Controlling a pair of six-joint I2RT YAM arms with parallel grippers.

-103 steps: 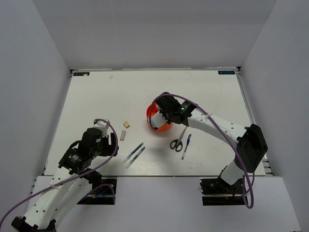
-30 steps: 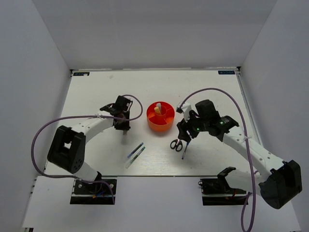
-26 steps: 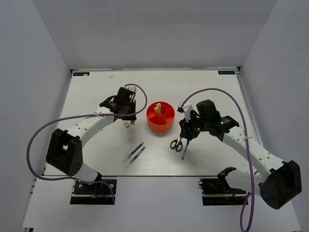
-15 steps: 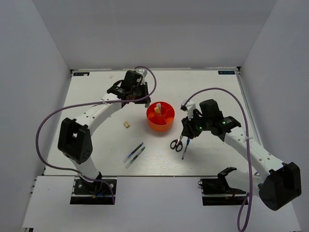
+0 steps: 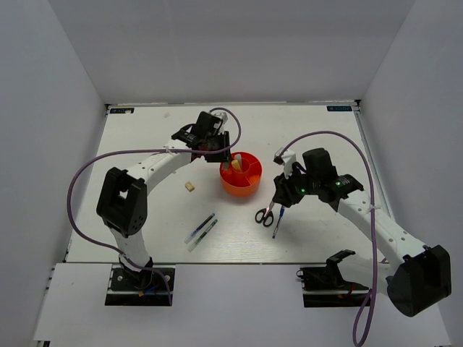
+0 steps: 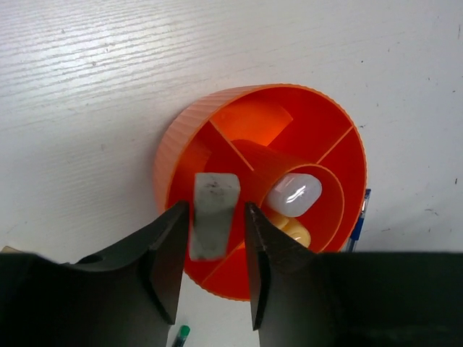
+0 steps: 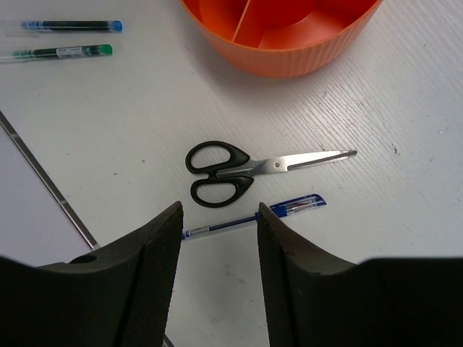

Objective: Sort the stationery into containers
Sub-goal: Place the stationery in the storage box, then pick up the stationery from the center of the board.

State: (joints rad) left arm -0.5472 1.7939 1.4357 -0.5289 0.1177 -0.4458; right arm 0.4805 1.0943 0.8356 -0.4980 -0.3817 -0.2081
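Grey eraser [image 6: 214,211], lifted off tabletop [image 6: 79,79], now over tub [image 6: 176,143], just let go by left hand [image 6: 215,225]; drop under way. Right hand [image 7: 217,213] open.

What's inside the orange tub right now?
Two highlighters sit in the middle section of the tub; the outer sections in view look empty. The eraser dropping from the left gripper covers part of one section, so its floor there is hidden.

White tbl [image 5: 304,137], white walls [image 5: 231,50] on 3 sides, sm. label [image 5: 121,110] far-L corner
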